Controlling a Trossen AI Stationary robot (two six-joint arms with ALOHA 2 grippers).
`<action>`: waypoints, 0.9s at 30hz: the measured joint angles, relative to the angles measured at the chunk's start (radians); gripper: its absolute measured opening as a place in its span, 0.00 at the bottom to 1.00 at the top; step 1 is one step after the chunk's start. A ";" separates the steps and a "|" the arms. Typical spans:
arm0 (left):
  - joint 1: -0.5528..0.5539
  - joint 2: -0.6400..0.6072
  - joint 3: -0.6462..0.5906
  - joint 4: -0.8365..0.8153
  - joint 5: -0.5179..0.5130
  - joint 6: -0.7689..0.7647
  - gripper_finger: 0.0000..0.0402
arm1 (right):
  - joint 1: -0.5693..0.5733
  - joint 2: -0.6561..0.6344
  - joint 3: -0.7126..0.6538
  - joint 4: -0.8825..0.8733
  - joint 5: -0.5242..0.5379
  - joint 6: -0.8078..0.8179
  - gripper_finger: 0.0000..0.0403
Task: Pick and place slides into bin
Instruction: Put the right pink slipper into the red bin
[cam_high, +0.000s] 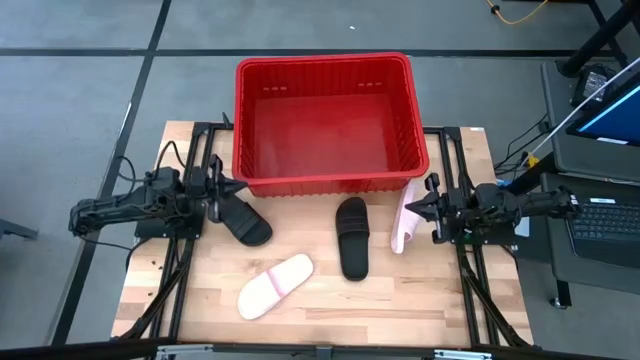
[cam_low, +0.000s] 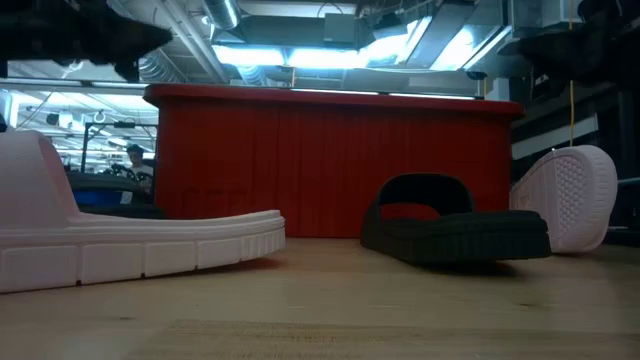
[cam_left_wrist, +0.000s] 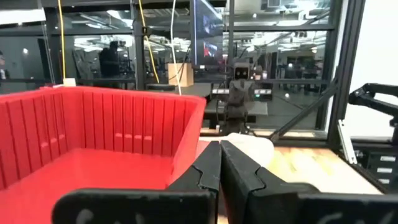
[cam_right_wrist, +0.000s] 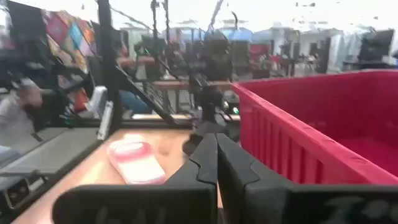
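Observation:
The red bin (cam_high: 325, 62) stands at the table's far middle, with nothing showing inside; it also shows in the low view (cam_low: 330, 160). One black slide (cam_high: 248, 222) lies flat just below my left gripper (cam_high: 238, 187), which is shut, empty and raised above it. A second black slide (cam_high: 352, 237) lies flat in the middle, sole down (cam_low: 455, 228). One pink slide (cam_high: 275, 285) lies flat near the front left. The other pink slide (cam_high: 404, 222) stands on its side edge, sole toward the table's middle, next to my right gripper (cam_high: 410, 207), which is shut and empty.
Black frame rails (cam_high: 175, 290) run along the table's left and right sides under the arms. A desk with a laptop (cam_high: 605, 215) and cables stands off the table's right. Bare wood (cam_high: 400, 310) shows along the near edge.

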 joint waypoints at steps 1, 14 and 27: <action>0.000 0.015 0.016 -0.003 0.000 0.000 0.00 | 0.000 0.019 0.014 -0.001 0.002 0.003 0.01; -0.020 0.232 0.277 -0.149 0.034 0.043 0.00 | 0.000 0.255 0.344 -0.298 0.014 0.055 0.00; -0.347 0.521 0.290 0.107 -0.176 0.059 0.00 | 0.271 0.389 0.375 -0.278 0.154 0.152 0.00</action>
